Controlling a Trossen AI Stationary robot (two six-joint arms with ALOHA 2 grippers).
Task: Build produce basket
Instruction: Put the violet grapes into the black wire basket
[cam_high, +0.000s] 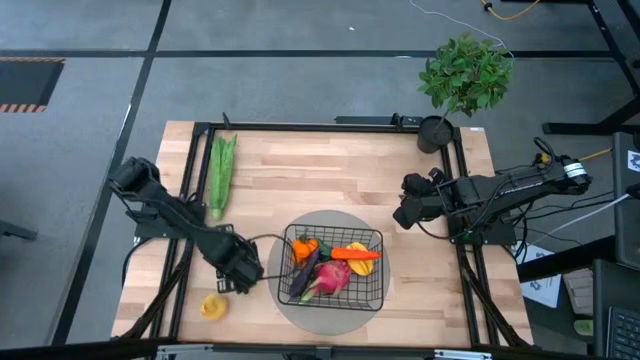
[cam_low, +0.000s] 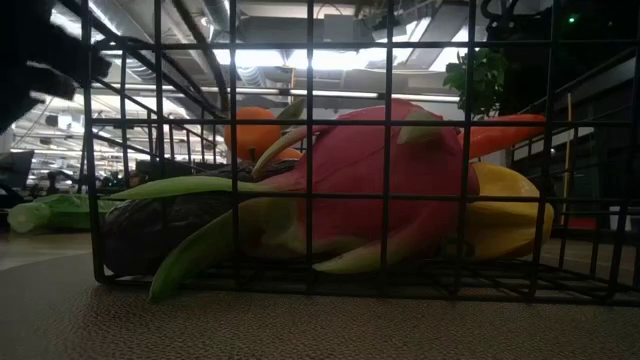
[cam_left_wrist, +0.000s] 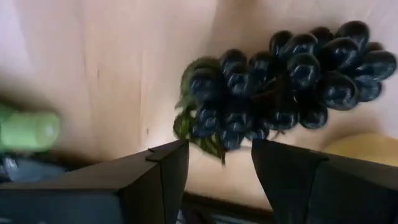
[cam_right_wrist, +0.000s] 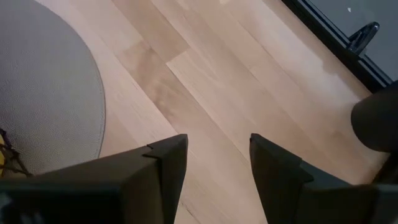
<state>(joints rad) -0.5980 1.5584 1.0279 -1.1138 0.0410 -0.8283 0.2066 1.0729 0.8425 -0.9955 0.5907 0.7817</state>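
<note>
The black wire basket (cam_high: 372, 296) stands on a round grey mat (cam_high: 300, 225) and holds an orange cluster (cam_high: 303, 246), a carrot (cam_high: 355, 254), a purple eggplant (cam_high: 303, 273), a pink dragon fruit (cam_high: 332, 276) and a yellow mango (cam_high: 359, 267). My left gripper (cam_high: 246, 272) is open just left of the basket. Its fingers (cam_left_wrist: 217, 165) stand above a bunch of dark grapes (cam_left_wrist: 286, 81) lying on the table, without touching it. A yellow fruit (cam_high: 213, 305) lies near the front edge. A long green husk (cam_high: 220, 172) lies at the far left. My right gripper (cam_high: 408, 207) is open and empty, right of the basket.
A leafy plant in a black pot (cam_high: 458, 80) stands at the table's far right corner. The near end of the green husk (cam_left_wrist: 28, 130) lies on the wood near the grapes. Bare wood (cam_high: 320, 170) lies between the husk and my right arm.
</note>
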